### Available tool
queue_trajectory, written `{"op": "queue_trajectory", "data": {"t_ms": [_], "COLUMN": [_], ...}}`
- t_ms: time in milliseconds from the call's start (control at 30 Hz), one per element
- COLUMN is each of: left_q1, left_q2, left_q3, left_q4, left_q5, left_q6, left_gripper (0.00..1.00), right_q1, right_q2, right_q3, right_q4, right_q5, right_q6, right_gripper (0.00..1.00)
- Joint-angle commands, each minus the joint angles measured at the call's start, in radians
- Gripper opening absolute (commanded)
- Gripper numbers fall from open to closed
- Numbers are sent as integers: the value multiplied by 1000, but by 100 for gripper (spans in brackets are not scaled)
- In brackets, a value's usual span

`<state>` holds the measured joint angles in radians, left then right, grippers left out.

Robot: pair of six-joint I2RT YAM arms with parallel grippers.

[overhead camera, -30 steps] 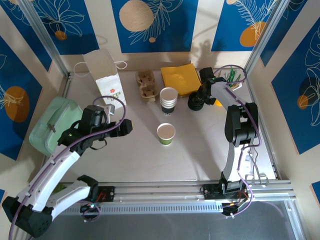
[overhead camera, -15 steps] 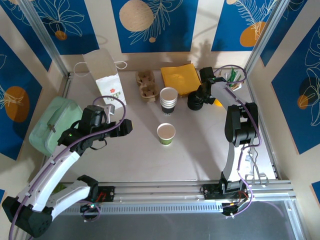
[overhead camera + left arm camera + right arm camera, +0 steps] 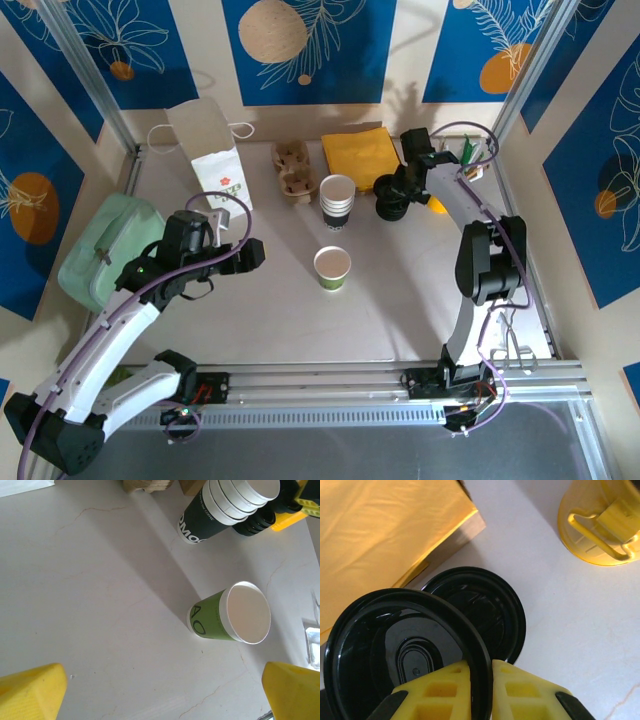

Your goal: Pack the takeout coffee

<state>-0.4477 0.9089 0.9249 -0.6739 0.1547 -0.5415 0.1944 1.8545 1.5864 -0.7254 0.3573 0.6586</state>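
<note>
The takeout coffee cup (image 3: pixel 332 267) stands lidless mid-table, green-sided with a white inside; the left wrist view has it (image 3: pixel 230 617) ahead and to the right. My left gripper (image 3: pixel 250 255) hovers to its left, open and empty, with yellow fingertips (image 3: pixel 32 695) far apart. My right gripper (image 3: pixel 392 190) is at the back right, shut on the rim of a black lid (image 3: pixel 395 645). That lid is tilted up just above the pile of black lids (image 3: pixel 495 615).
A stack of lidless cups (image 3: pixel 337 200) stands behind the coffee cup. Yellow napkins (image 3: pixel 360 155), a cardboard cup carrier (image 3: pixel 295 170) and a white paper bag (image 3: pixel 215 155) line the back. A green pouch (image 3: pixel 105 250) lies at the left edge. A yellow holder (image 3: pixel 600 520) sits beside the lids.
My right gripper has closed on the top lid's rim and tipped it up off the pile, and the arm has shifted a little. The left arm and the cup have not moved.
</note>
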Motion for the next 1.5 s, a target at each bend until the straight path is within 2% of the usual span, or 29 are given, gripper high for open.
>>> {"op": "queue_trajectory", "data": {"t_ms": [0,300,533,733,767,833,967,1100,1233,1367,1467], "left_q1": [-8,-8,-11,-29,-35,-70,-153,-172,-181,-196,-207], "left_q2": [-22,-32,-22,-15,-5,18,69,74,91,112,125], "left_q3": [31,66,85,77,74,84,135,110,76,68,68], "left_q4": [-8,8,79,182,204,224,192,275,364,366,364], "left_q5": [24,78,227,323,350,370,354,372,398,377,360], "left_q6": [13,-10,-54,-154,-178,-210,-215,-269,-327,-347,-354], "left_gripper": [100,99,96,94,92,91,91,88,78,69,68], "right_q1": [19,68,168,266,278,292,338,390,433,453,465], "right_q2": [-92,-290,-459,-572,-584,-595,-590,-581,-570,-561,-554], "right_q3": [-28,-83,-169,-262,-283,-303,-309,-315,-322,-322,-317], "right_q4": [-39,-81,-88,-57,-35,-5,-2,15,32,38,40], "right_q5": [-21,-56,-129,-258,-323,-439,-493,-495,-473,-466,-468], "right_q6": [-40,-100,-151,-92,-105,-131,-137,-136,-128,-123,-124], "right_gripper": [14,15,15,15,16,15,15,15,15,15,15]}}
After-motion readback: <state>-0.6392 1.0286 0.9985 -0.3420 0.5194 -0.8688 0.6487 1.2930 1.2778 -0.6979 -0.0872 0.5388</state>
